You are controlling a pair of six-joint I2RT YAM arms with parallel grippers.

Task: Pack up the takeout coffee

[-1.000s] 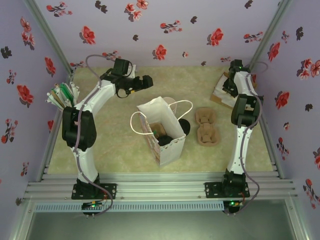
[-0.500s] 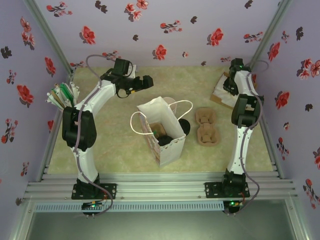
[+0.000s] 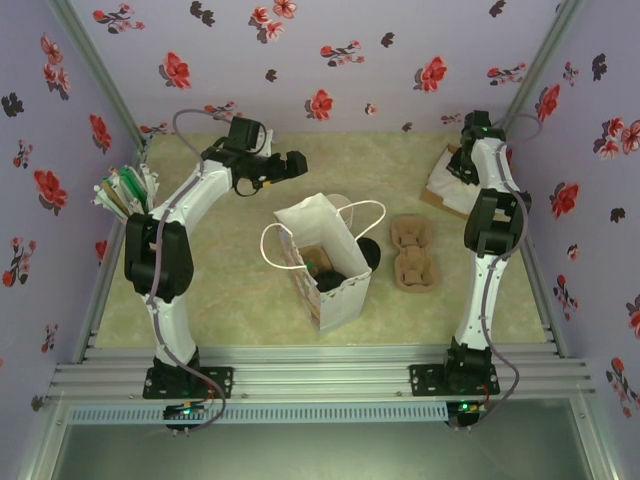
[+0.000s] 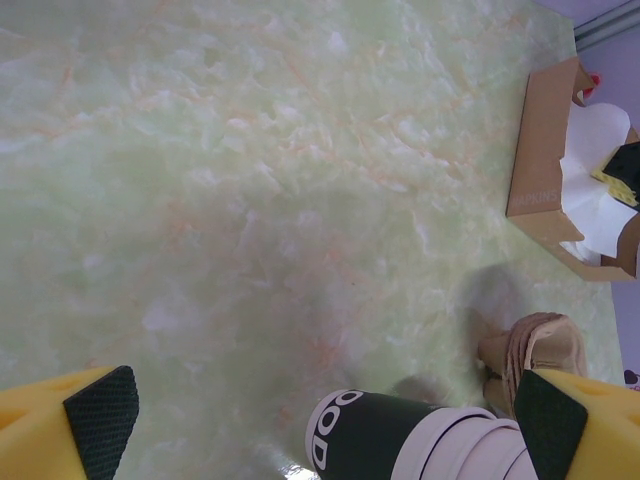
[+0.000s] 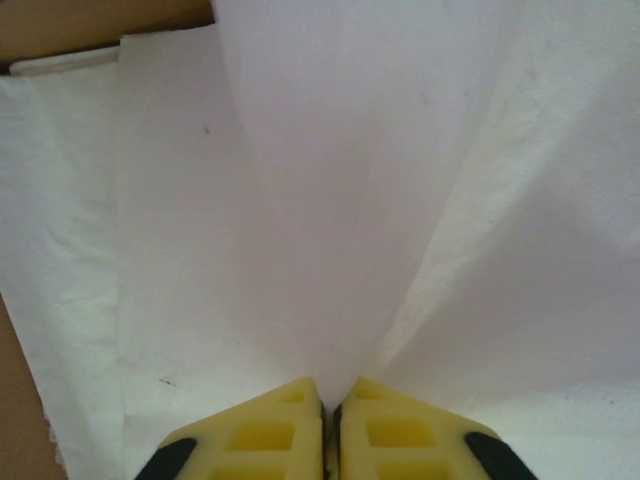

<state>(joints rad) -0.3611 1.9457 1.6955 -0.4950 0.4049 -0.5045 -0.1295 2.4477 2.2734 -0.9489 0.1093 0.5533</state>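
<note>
**Right gripper (image 5: pixel 332 405) clamped on a thin white paper napkin (image 5: pixel 330 200); packing looks nearly done**

Closest to the arm bases stands the white paper bag with loop handles (image 3: pixel 340 300), open at the top on the pale green marbled bench (image 4: pixel 250 200). Inside the bag, toward its near end, sits the takeout coffee (image 3: pixel 330 283), a small dark cup under a round black plastic lid. A tan pulp piece (image 3: pixel 315 258), probably a cup carrier, lies in the bag just beyond it. By my reading the main job is done, since the coffee is in the bag. What seems left is adding extras such as the napkin.

Touching the bag's right side lies a stack of dark-sided, cream-rimmed paper cups (image 4: pixel 400 440), tipped over. Just right of those lie two tan moulded-pulp carriers (image 3: pixel 413 255).

Beyond the bag and a little to its left hangs the left gripper (image 3: pixel 288 163). Its jaws are spread as wide as they go, with nothing between them. That arm rises left of the bag, bends at a raised elbow, and turns its wrist so the gripper points right across the bench.

Farthest off, beyond the bag to its right, is the brown cardboard box (image 4: pixel 540 170) of napkins. The right arm stretches almost straight away from its base and dips its wrist into that box. Its fingers are pressed together on a tented fold of the napkin.
</note>
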